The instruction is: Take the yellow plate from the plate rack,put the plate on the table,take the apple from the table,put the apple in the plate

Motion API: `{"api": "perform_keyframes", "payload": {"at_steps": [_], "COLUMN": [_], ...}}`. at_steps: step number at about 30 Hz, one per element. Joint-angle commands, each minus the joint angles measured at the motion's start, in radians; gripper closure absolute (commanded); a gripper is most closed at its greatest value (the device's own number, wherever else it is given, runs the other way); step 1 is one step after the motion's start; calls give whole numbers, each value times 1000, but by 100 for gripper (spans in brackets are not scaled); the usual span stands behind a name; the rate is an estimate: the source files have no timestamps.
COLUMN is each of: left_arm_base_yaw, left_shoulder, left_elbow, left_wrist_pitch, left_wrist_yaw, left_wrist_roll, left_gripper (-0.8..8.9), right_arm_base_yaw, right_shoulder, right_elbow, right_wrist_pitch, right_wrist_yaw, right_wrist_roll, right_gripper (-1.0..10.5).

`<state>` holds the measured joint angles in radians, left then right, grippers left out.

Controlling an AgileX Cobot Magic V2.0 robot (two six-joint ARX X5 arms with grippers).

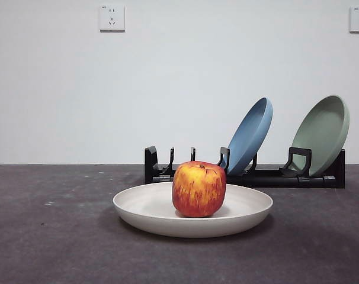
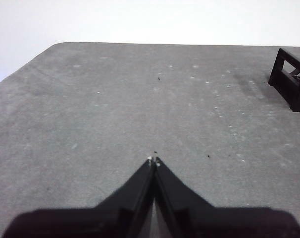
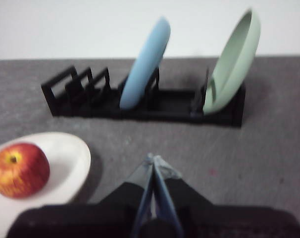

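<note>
Dark grey speckled tabletop (image 1: 49, 236) carrying a plate and a rack.

The yellow plate (image 1: 150, 210), pale cream and shallow, is lying flat on the tabletop toward the front, casting a soft shadow around its base. The long black plate rack (image 1: 268, 176) is standing directly on the tabletop just behind it, running off to the right. In the left wrist view, pale flecks and small dark specks are dotting the rough surface.

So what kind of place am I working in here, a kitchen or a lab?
Most likely a lab or test bench, not a kitchen: a bare dark grey table against a plain white wall with wall sockets, holding only a plate rack, plates and an apple as staged props.
</note>
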<state>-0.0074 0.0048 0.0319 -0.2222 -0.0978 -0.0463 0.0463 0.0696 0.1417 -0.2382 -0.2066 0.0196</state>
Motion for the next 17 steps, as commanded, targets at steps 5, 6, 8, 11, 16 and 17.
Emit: {"api": "perform_keyframes", "payload": {"at_steps": [5, 6, 8, 11, 16, 17], "left_arm_base_yaw": [3, 3, 3, 3, 3, 3], "left_shoulder": [-3, -3, -3, -3, -3, -3], "left_elbow": [-13, -13, -13, -13, -13, -13], "left_wrist_pitch": [4, 4, 4, 4, 4, 4], "left_wrist_yaw": [-1, -1, -1, -1, -1, -1], "left_wrist_roll": [-7, -7, -7, -7, -7, -7], "left_gripper": [817, 817, 817, 817, 817, 817], "right_arm_base_yaw": [-1, -1, -1, -1, 1, 0], "right_shoulder": [-69, -69, -69, -69, -69, -69], "right_elbow": [-105, -110, -113, -113, -113, -113], "right_wrist_pitch": [12, 11, 5, 5, 5, 5], "right_wrist_yaw": [3, 3, 3, 6, 3, 4], "right_wrist_roll": [71, 73, 73, 69, 119, 118], "right_gripper": [946, 946, 946, 946, 946, 946]}}
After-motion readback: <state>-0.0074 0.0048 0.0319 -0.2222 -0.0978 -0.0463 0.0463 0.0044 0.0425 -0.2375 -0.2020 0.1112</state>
